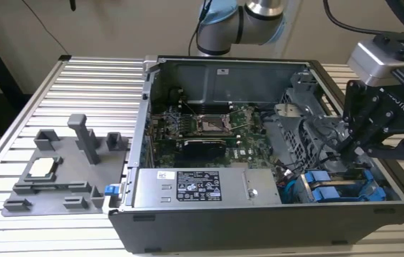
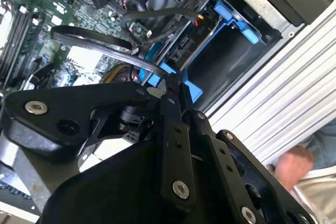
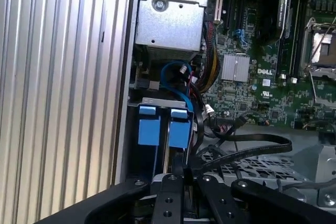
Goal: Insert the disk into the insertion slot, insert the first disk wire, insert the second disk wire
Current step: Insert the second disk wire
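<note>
Beside blue disk (image 3: pixel 179 128): hand (image 3: pixel 178 174) pinching cable (image 3: pixel 247 151)

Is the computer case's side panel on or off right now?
Off. In the exterior view the computer case lies open on top, with the motherboard, power supply and blue drive carriers all exposed.

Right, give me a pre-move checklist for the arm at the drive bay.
1. Blue carriers seated in the drive bay: ok.
2. Hand shut, at the bay: ok.
3. Black cable end held in the grip: cannot tell.
4. Cable plugged in: cannot tell.
5. Person clear of the table: not ok, close beside it.
</note>
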Available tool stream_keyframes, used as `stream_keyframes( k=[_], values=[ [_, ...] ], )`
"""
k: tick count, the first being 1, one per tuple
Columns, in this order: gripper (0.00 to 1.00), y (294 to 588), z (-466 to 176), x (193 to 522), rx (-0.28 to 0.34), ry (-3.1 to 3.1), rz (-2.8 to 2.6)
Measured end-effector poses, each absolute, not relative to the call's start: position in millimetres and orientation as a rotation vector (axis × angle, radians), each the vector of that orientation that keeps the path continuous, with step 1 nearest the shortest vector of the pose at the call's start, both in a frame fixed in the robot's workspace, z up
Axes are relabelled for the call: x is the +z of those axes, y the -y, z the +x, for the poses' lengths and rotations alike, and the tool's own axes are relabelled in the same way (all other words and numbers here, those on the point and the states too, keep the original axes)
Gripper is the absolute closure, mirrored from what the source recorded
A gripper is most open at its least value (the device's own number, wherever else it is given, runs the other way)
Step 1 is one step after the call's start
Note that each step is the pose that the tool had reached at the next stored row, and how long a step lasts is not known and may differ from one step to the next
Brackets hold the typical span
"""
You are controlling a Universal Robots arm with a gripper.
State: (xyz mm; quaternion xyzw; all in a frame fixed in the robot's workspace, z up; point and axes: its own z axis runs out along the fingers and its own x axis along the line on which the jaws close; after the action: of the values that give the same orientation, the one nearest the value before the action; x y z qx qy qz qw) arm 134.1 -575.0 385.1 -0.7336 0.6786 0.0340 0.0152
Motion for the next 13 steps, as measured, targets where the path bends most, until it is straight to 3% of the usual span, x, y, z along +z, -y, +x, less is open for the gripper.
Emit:
stream_keyframes(
  k=[10, 13],
  values=[
    [0.84, 575.0, 134.5, 384.4, 0.108, -2.231, -2.163],
    [0.84, 575.4, 138.3, 383.7, 0.133, -2.244, -2.174]
  ],
)
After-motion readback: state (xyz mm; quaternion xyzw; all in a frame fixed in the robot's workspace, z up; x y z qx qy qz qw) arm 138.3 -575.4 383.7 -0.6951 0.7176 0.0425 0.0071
